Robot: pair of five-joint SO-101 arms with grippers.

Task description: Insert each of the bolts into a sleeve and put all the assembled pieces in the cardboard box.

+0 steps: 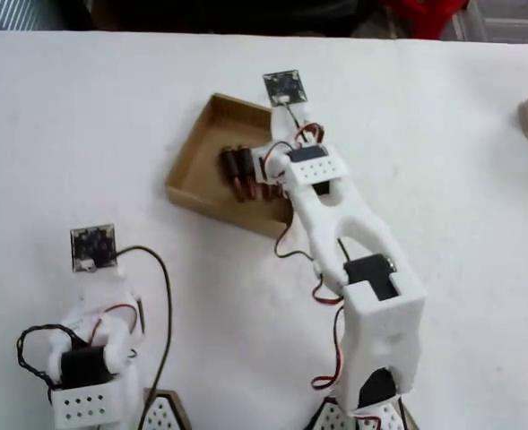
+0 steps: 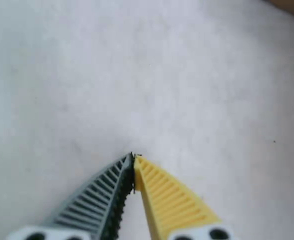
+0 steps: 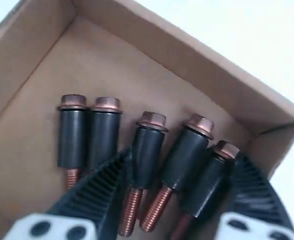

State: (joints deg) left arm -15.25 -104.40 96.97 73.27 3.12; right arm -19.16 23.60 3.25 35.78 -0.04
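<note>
Subject: five assembled pieces (image 3: 147, 145), each a copper-coloured bolt seated in a dark sleeve, head at one end and thread showing at the other.
Location of pieces: all five lie on the floor of the cardboard box (image 3: 196, 65), roughly side by side, heads towards the far wall. Two lie parallel and touching; the other three fan out slightly.
Box position: on the white counter (image 1: 84, 116), towards the middle of the high view, with the right arm stretched over its right side.
Right hand (image 3: 180, 160): fingers apart, low inside the box, straddling three of the pieces. It is clamped on nothing. The outermost piece lies close against one finger; contact cannot be confirmed.
Left hand (image 2: 133, 160): fingers together, tips meeting, nothing between them. It hangs above bare counter, well apart from the box.
Work done: every bolt in view is sleeved, and every sleeved piece in view is boxed.
Work left: judged little or none. Part of the box is hidden under the right arm in the high view, so the total count rests on the right wrist view.
Assessment: task at or very near completion; the right hand needs only to lift out without dragging a piece along.
</note>
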